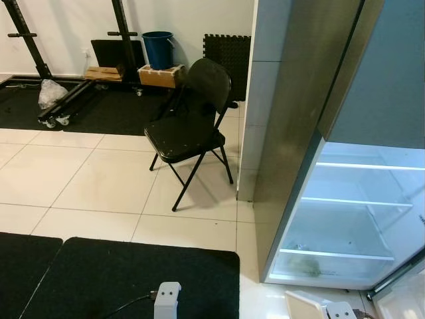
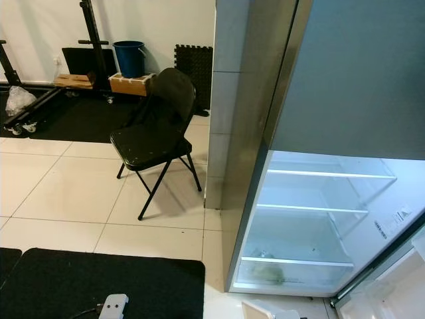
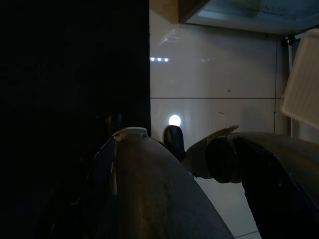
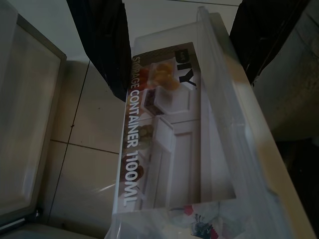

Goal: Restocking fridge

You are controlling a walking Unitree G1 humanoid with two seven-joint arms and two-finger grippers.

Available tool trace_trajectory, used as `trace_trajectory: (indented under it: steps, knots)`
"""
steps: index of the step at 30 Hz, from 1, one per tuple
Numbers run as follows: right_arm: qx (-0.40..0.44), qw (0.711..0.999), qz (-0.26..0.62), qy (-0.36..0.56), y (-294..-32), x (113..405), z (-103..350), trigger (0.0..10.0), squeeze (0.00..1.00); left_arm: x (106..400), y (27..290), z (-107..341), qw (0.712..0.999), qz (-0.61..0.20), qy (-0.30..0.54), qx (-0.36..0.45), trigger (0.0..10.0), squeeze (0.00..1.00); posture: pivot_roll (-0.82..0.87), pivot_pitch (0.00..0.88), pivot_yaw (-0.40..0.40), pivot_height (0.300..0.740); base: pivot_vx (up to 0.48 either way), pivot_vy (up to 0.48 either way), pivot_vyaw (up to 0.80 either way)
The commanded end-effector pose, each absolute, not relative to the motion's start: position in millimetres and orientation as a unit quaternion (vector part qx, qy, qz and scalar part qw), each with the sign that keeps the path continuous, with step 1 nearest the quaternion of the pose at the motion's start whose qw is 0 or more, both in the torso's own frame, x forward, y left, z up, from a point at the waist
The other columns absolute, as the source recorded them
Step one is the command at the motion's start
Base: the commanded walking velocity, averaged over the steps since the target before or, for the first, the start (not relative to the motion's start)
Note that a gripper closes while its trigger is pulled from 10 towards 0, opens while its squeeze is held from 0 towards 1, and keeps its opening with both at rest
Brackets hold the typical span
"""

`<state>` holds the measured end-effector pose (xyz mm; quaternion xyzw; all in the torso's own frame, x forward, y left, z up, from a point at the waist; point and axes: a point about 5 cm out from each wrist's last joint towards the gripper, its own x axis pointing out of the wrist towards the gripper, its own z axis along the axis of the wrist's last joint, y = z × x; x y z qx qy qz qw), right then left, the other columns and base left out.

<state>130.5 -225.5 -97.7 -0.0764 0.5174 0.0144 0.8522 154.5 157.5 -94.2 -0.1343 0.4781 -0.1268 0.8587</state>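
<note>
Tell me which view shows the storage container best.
Right wrist view: the clear storage container sits between the right gripper fingers, label readable. Left eye view catches a white corner at the bottom edge; right eye view likewise; left wrist view an edge.

Beside the fridge (image 2: pixel 265 100) with its brushed metal side and clear glossy shelves (image 2: pixel 312 209), the floor tiles (image 1: pixel 99 179) shine, the mat (image 1: pixel 119 279) looks matt, and the storage container (image 4: pixel 169 139) is clear plastic.
</note>
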Motion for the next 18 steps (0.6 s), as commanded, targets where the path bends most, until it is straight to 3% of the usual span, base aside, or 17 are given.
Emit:
trace_trajectory:
  steps: [1, 18]
  knots:
    - [-0.076, 0.855, 0.011, 0.512, -228.2, 134.1, -95.8, 10.0, 0.0, 153.0, 163.3, -94.6, 0.856, -0.127, 0.485, -0.124, 10.0, 0.0, -0.03, 0.0, -0.045, 0.74, 0.259, 0.0, 0.0]
    - [-0.078, 0.855, 0.014, 0.513, -226.4, 133.4, -96.4, 10.0, 0.0, 150.9, 158.8, -95.7, 0.855, -0.13, 0.487, -0.124, 10.0, 0.0, -0.04, 0.0, -0.047, 0.74, 0.241, 0.0, 0.0]
